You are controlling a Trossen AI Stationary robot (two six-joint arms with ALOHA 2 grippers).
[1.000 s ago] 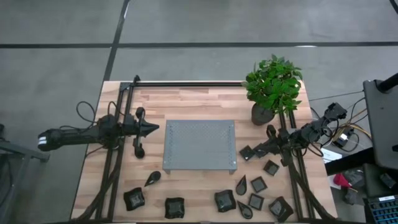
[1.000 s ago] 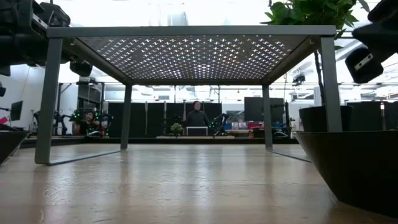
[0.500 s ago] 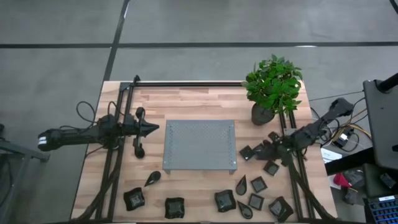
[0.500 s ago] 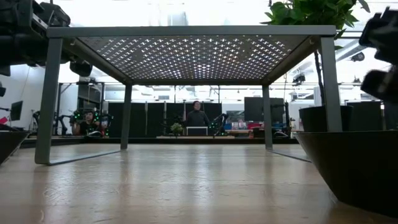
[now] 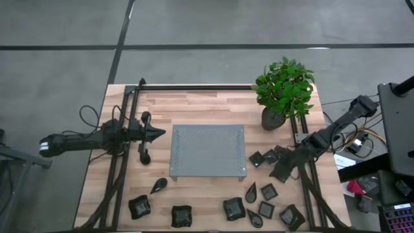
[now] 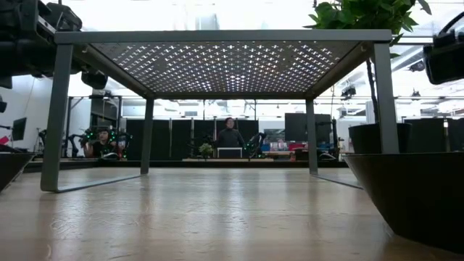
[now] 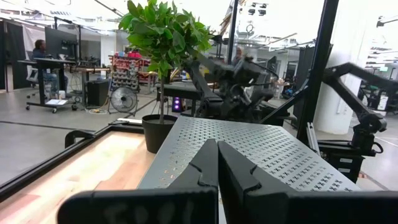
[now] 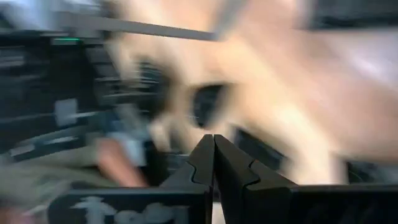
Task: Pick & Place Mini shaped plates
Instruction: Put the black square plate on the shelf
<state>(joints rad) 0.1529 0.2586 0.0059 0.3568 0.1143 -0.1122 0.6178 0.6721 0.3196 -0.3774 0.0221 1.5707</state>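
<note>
High view: a pale wooden counter [image 5: 207,107] carries a grey perforated rectangular metal tray [image 5: 207,151] at its centre and a leafy green plant in a dark pot [image 5: 283,91] at the far right corner. The small, glossy, dark grey-black mini shaped plates [image 5: 234,208], square, teardrop and wavy-edged, lie scattered on the counter along the near edge and to the tray's right, none on the tray. The right tool [image 5: 278,171] hangs over the cluster of plates just right of the tray, fingers pressed together and holding nothing; its wrist view is a blur. The left tool [image 5: 160,133] points at the tray's left edge from just beside it, fingers likewise together and empty. Low view: people stand in the room behind.
</note>
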